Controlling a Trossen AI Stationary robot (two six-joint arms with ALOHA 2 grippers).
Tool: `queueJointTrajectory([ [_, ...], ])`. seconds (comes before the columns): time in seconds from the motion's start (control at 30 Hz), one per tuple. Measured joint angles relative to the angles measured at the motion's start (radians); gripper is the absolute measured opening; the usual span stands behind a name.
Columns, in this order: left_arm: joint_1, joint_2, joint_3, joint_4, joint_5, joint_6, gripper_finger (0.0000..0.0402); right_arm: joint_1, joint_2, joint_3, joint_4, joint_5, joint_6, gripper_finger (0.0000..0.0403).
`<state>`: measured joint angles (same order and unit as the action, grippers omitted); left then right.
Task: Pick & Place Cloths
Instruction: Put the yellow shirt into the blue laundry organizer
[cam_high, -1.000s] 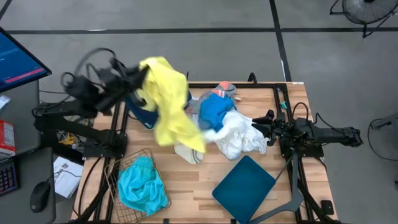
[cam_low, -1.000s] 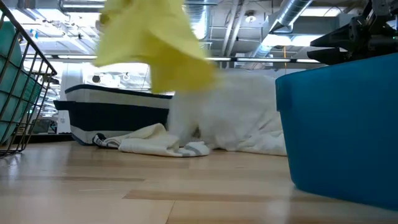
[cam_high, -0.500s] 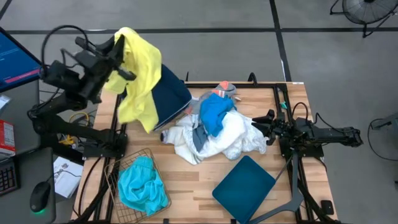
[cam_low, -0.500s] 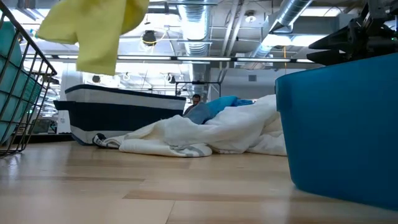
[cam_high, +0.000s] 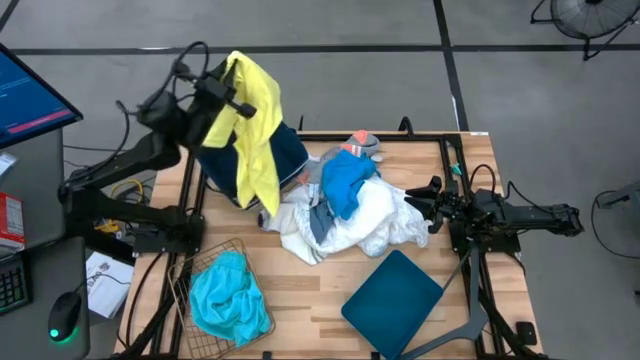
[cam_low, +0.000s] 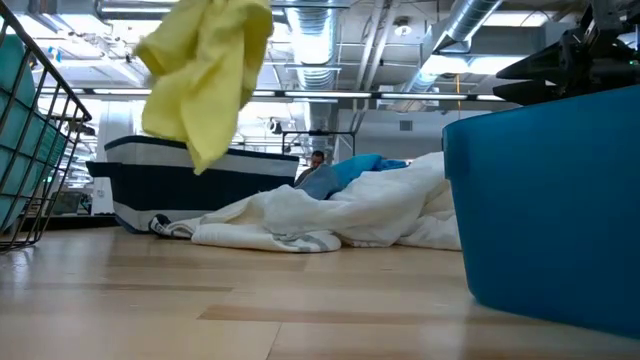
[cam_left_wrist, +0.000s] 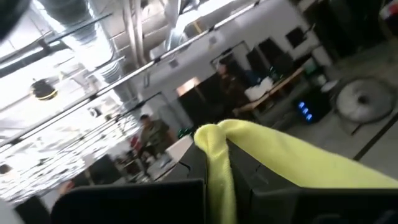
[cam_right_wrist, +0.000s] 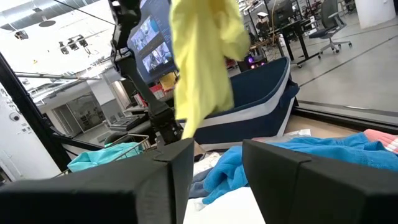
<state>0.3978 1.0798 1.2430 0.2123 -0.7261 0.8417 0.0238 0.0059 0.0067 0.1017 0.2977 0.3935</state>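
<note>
The left gripper (cam_high: 228, 85), clamped on the yellow cloth (cam_high: 255, 125), holds it above the dark blue bin (cam_high: 285, 150) at eleven o'clock, while the right gripper (cam_high: 415, 200), fingers apart, waits at three o'clock.

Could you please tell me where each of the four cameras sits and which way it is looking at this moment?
High view: overhead, looking straight down; both arms show, left pincer holding the yellow cloth.
Low view: at tabletop height, looking level past the teal bin; the right pincer shows at top right.
Left wrist view: looks past its own fingers into the room.
Right wrist view: looks past the open right pincer across the table.
All four share the yellow cloth.
</note>
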Motion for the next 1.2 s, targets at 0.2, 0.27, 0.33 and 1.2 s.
queueJointTrajectory([
  [0.2, 0.149, 0.003, -0.027, -0.001, 0.089, 0.0, 0.0005, 0.0, 0.0, 0.0, 0.0, 0.0, 0.0, 0.0133],
  [0.27, 0.188, 0.003, -0.028, -0.004, 0.11, 0.0, 0.0005, 0.0, 0.0, 0.0, 0.0, 0.0, 0.002, 0.0132],
  [0.33, 0.21, 0.003, -0.028, -0.003, 0.123, -0.001, 0.0006, 0.0, 0.0, 0.0, -0.001, 0.0, 0.019, 0.0132],
  [1.2, -0.049, 0.002, -0.391, -0.301, -0.128, -0.488, 0.0006, 0.0, 0.0, 0.0, -0.02, 0.0, 0.061, 0.0134],
])
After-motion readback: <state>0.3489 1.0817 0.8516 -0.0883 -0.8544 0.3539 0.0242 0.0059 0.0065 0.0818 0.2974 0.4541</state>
